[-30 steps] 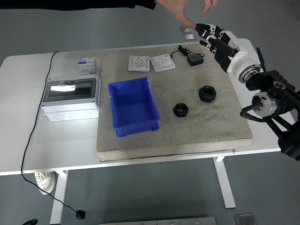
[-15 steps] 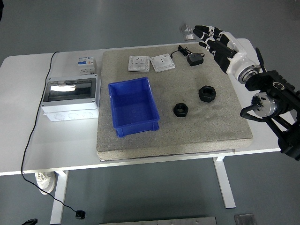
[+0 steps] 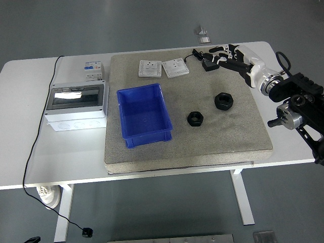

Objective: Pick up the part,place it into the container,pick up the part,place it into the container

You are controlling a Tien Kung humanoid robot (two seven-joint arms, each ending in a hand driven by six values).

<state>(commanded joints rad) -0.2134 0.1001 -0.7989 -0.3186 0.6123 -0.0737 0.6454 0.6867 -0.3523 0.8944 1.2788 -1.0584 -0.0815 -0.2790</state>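
Two black hexagonal nuts lie on the grey mat (image 3: 238, 136): the larger nut (image 3: 223, 100) right of centre, the smaller nut (image 3: 195, 118) just left of and nearer than it. An empty blue bin (image 3: 144, 114) stands on the mat's left half. My right hand (image 3: 226, 56) hovers over the mat's far right corner, behind the larger nut, fingers stretched out leftward and holding nothing. The left arm does not show.
A black power adapter (image 3: 210, 65) with its cord lies just left of my right hand. Two white switch plates (image 3: 163, 68) rest at the mat's far edge. A grey electrical box (image 3: 77, 106) and a small breaker (image 3: 93, 69) sit on the white table at left.
The person's hands at the top edge have withdrawn from view. My right hand has tilted down and swung left, lowering toward the mat's far right corner.
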